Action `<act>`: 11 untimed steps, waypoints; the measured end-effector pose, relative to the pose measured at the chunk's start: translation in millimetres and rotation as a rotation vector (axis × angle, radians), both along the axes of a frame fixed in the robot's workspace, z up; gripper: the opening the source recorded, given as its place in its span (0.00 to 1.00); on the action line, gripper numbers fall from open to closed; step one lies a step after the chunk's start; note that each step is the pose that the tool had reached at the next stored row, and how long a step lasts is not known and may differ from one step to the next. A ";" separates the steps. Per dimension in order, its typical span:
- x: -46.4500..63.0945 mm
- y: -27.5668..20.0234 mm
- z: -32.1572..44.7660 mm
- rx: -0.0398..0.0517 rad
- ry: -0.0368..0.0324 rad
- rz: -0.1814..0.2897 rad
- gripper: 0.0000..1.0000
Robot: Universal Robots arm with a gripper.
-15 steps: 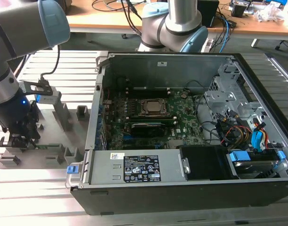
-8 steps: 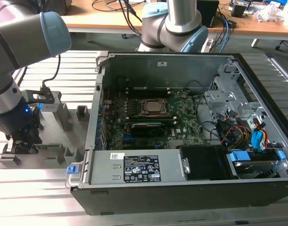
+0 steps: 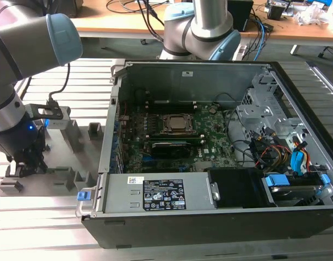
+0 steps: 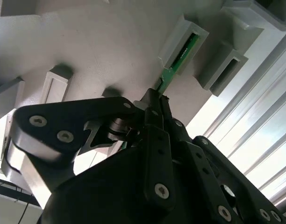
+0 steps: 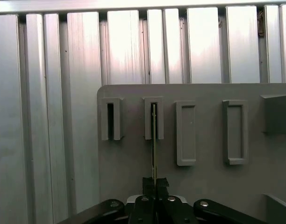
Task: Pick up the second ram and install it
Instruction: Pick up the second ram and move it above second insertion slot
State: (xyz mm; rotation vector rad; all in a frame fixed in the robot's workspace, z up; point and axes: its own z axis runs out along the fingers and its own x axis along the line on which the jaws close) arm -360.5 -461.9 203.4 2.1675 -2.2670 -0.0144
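End effector (image 5: 154, 182) clamped on second ram (image 4: 180, 56) in holder tray (image 4: 110, 46), green face in second wrist view

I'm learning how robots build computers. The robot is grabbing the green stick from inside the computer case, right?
Not quite. The jaws are shut on the green stick, but it stands in a slot of the grey holder tray, as the second wrist view shows. The exterior view has that tray outside the computer case.
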 end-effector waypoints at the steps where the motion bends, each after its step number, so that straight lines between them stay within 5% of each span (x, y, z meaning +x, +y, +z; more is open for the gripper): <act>1: 0.0 0.0 0.0 0.0000 0.0000 0.000 0.13; 11: 0.0 0.0 0.0 0.0002 0.0000 0.000 0.13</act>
